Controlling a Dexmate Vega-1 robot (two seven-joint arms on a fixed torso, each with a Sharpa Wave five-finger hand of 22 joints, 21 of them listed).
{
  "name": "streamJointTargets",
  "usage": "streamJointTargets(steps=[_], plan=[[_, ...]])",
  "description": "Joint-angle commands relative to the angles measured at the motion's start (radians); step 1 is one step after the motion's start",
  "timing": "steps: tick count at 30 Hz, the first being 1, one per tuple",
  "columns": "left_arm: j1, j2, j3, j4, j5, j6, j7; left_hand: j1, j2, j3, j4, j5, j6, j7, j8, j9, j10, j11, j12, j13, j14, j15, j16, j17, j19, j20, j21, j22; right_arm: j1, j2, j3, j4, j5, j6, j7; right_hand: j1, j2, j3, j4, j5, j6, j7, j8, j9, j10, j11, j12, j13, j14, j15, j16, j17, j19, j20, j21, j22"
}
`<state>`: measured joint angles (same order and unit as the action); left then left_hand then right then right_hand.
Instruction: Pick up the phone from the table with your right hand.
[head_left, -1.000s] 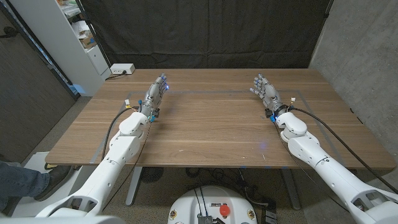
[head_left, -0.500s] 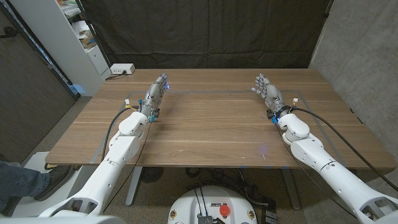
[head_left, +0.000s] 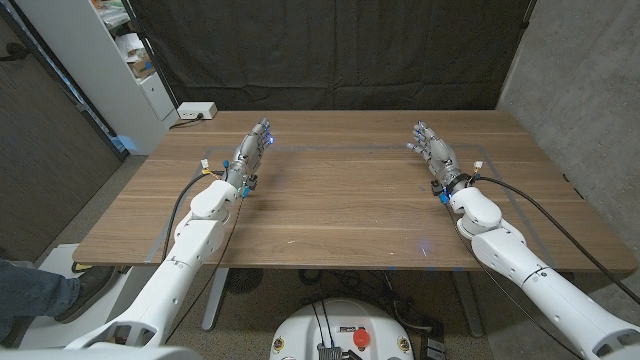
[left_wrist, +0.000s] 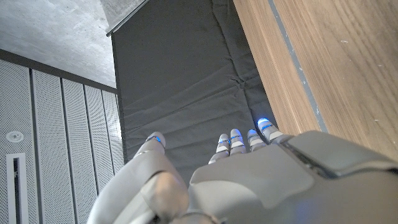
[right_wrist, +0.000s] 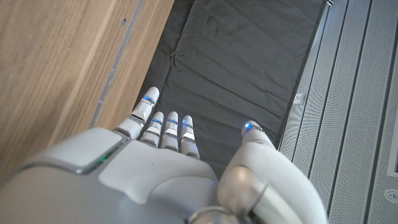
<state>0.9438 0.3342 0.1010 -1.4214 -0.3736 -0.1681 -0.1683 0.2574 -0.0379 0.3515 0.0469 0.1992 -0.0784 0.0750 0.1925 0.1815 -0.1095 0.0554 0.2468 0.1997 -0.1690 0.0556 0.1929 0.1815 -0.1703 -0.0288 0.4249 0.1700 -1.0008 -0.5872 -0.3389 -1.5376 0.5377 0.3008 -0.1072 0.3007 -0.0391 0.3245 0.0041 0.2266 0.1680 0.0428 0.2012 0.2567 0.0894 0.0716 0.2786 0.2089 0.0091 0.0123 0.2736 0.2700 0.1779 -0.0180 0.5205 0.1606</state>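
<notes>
My right hand is at the far right of the wooden table, fingers stretched toward the back edge and holding nothing. My left hand mirrors it at the far left, fingers straight and apart, also with nothing in it. In the right wrist view, the right hand reaches with extended fingers toward the black curtain past the table edge. The left wrist view has the left hand in the same pose. I see no phone on the table.
A faint taped rectangle marks the tabletop. A white power strip lies at the back left corner, next to a white shelf. A black curtain hangs behind the table and a concrete wall stands to the right.
My right hand has shifted slightly to the right and toward the back edge. The left hand has stayed where it was.
</notes>
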Motion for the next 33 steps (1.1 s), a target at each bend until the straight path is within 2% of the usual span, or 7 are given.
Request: streamJointTargets(steps=[1,33], plan=[[0.017,0.005,-0.008,-0.022,-0.003,0.001,-0.003,-0.001,0.009,0.003,-0.007,-0.003,0.008,0.001,0.002,-0.001,0.001,0.000,-0.001,0.002,-0.005,0.005,0.003,0.000,-0.137,-0.027,-0.004,0.002,-0.044,-0.030,0.011,-0.055,-0.025,-0.001,-0.036,0.009,0.000,0.002,-0.007,0.004,0.009,0.000,0.006,0.000,0.008,-0.005,-0.001,0.001,0.011,0.000,-0.002,0.000,0.000,-0.001,-0.005,0.005],[0.032,0.024,-0.016,-0.033,-0.024,-0.017,-0.038,0.000,0.013,0.001,-0.012,-0.004,0.012,0.002,0.002,-0.001,0.006,0.002,-0.004,0.000,-0.003,0.005,0.003,0.000,-0.137,-0.025,-0.017,0.003,-0.116,-0.085,0.042,-0.156,-0.090,-0.010,-0.108,0.016,0.005,-0.002,-0.015,0.003,0.015,-0.002,0.005,-0.013,0.015,-0.009,-0.010,-0.005,0.013,-0.005,-0.007,-0.009,-0.007,-0.003,-0.025,0.005]])
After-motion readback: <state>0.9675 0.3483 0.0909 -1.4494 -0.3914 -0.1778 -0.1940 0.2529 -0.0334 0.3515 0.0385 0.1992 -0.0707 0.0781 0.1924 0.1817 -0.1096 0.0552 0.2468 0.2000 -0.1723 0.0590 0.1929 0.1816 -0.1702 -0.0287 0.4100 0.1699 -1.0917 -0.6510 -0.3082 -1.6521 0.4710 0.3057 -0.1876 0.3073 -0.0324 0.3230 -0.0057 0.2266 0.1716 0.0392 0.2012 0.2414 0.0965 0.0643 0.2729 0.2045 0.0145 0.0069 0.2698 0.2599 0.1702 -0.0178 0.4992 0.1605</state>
